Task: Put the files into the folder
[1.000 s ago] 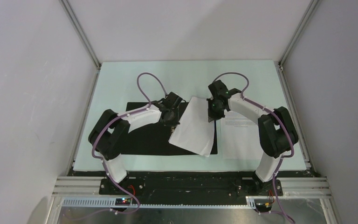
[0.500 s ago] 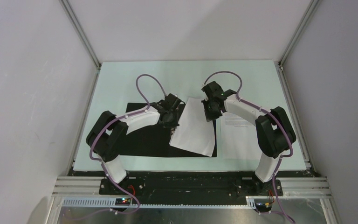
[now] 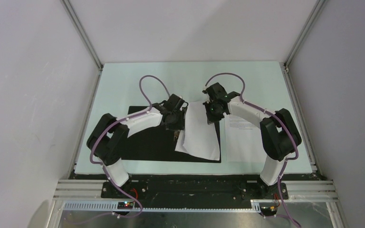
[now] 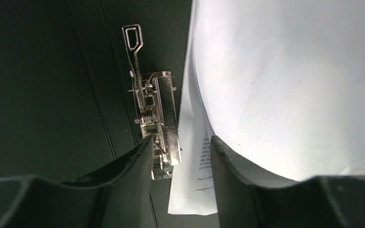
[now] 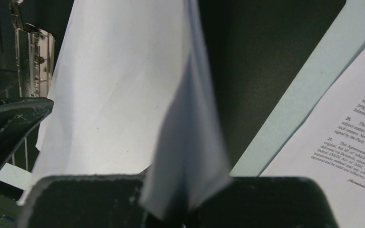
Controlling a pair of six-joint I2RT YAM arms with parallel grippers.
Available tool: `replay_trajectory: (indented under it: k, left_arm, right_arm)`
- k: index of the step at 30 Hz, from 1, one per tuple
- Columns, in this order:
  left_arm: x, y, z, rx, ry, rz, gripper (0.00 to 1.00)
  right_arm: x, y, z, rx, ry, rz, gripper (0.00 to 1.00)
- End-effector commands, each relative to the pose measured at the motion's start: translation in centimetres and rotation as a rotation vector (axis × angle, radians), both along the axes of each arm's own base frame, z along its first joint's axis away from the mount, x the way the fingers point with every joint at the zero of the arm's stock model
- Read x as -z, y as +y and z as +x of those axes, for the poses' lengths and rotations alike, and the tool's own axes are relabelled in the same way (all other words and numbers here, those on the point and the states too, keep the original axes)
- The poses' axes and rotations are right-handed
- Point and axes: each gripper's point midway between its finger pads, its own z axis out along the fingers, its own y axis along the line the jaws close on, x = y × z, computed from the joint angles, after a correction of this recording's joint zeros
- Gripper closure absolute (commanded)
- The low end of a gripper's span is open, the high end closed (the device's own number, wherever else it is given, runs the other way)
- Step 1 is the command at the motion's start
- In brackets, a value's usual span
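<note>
Top external view: one open folder (image 3: 147,142) lies black side up, with one clip (image 3: 177,135) at its spine. Of two sheets, the plain sheet (image 3: 202,137) covers the folder's right half and the printed sheet (image 3: 244,142) lies just right. The right gripper (image 3: 212,115) pinches the plain sheet's right edge. The left gripper (image 3: 177,124), closed a second ago, now stands parted over the clip, and the plain sheet has shifted left.
</note>
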Motion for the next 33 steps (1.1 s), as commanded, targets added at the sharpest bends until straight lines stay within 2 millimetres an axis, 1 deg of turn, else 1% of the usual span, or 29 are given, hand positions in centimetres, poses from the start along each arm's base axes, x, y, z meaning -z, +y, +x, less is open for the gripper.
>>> replay_trajectory:
  k: [1, 2, 4, 5, 6, 7, 8, 9, 10, 11, 13, 15, 17, 20, 21, 22, 23, 24, 25, 28, 29, 30, 33]
  left_arm:
    - [-4.7, -1.6, 1.4, 0.04, -0.095, -0.103, 0.45]
    - [-5.0, -1.7, 1.3, 0.043, -0.098, -0.112, 0.41]
    - [-5.9, -1.7, 1.1, 0.047, -0.103, -0.136, 0.38]
    - [-6.4, -1.6, 1.0, 0.046, -0.111, -0.148, 0.37]
    - [-6.6, -1.4, 0.9, 0.038, -0.106, -0.157, 0.36]
    - [-7.2, -1.2, 0.9, 0.033, -0.117, -0.171, 0.36]
    - [-7.1, -0.7, 0.8, 0.014, -0.109, -0.175, 0.36]
    - [-7.7, -0.4, 0.7, 0.003, -0.12, -0.188, 0.36]
    - [-7.3, 0.3, 0.5, -0.027, -0.102, -0.192, 0.36]
    - [-7.7, 0.7, 0.5, -0.041, -0.11, -0.205, 0.35]
    - [-7.5, 2.3, 0.4, -0.096, -0.099, -0.217, 0.34]
    - [-7.3, 3.2, 0.0, -0.113, -0.096, -0.215, 0.34]
    - [-6.8, 4.2, -0.3, -0.145, -0.095, -0.203, 0.34]
    - [-5.3, 5.9, -1.1, -0.248, -0.061, -0.21, 0.33]
    - [-5.1, 6.3, -0.8, -0.294, -0.058, -0.238, 0.34]
    - [-4.0, 6.8, -1.5, -0.316, -0.037, -0.241, 0.34]
    - [-3.9, 7.1, -1.1, -0.347, -0.032, -0.273, 0.34]
    - [-3.0, 7.5, -1.7, -0.362, -0.009, -0.275, 0.34]
    - [-2.5, 7.7, -1.8, -0.378, 0.009, -0.296, 0.35]
    - [-1.3, 8.2, -2.2, -0.416, 0.055, -0.32, 0.36]
    - [-0.7, 8.6, -2.3, -0.438, 0.071, -0.327, 0.37]
    - [-0.5, 8.9, -2.2, -0.455, 0.075, -0.33, 0.37]
    - [0.4, 9.4, -2.5, -0.49, 0.097, -0.333, 0.37]
  right_arm:
    - [-0.5, 1.3, 1.2, -0.019, -0.011, 0.086, 1.0]
    - [-0.4, 1.4, 1.3, -0.019, -0.001, 0.098, 1.0]
    - [-0.3, 1.4, 1.4, -0.014, 0.011, 0.115, 1.0]
    - [-0.2, 1.2, 1.5, -0.008, 0.014, 0.12, 1.0]
    - [-0.2, 1.2, 1.6, -0.005, 0.017, 0.127, 1.0]
    - [-0.2, 1.1, 1.7, -0.004, 0.018, 0.13, 1.0]
    - [-0.1, 1.0, 1.8, -0.002, 0.024, 0.135, 1.0]
    - [-0.1, 0.9, 1.8, 0.0, 0.027, 0.138, 1.0]
    - [0.0, 0.8, 1.9, 0.002, 0.03, 0.143, 1.0]
    - [0.0, 0.7, 2.0, 0.001, 0.032, 0.144, 1.0]
    - [0.0, 0.7, 2.0, 0.001, 0.031, 0.145, 1.0]
    - [0.0, 0.6, 2.1, -0.003, 0.029, 0.145, 1.0]
    - [0.0, 0.7, 2.1, -0.01, 0.029, 0.15, 1.0]
    - [0.0, 0.9, 1.9, -0.031, 0.028, 0.151, 1.0]
    - [0.0, 0.9, 1.9, -0.034, 0.027, 0.15, 1.0]
    - [0.1, 0.9, 1.9, -0.039, 0.026, 0.144, 1.0]
    - [0.1, 0.8, 1.8, -0.042, 0.024, 0.136, 1.0]
    - [0.2, 0.7, 1.8, -0.047, 0.02, 0.128, 1.0]
    - [0.3, 0.5, 1.8, -0.049, 0.018, 0.119, 1.0]
    - [0.6, -0.4, 1.8, -0.041, 0.019, 0.108, 1.0]
    - [0.4, -0.6, 1.9, -0.038, 0.017, 0.12, 1.0]
    - [0.5, -0.8, 1.8, -0.038, 0.019, 0.123, 1.0]
    - [0.2, -0.6, 1.9, -0.047, 0.007, 0.138, 1.0]
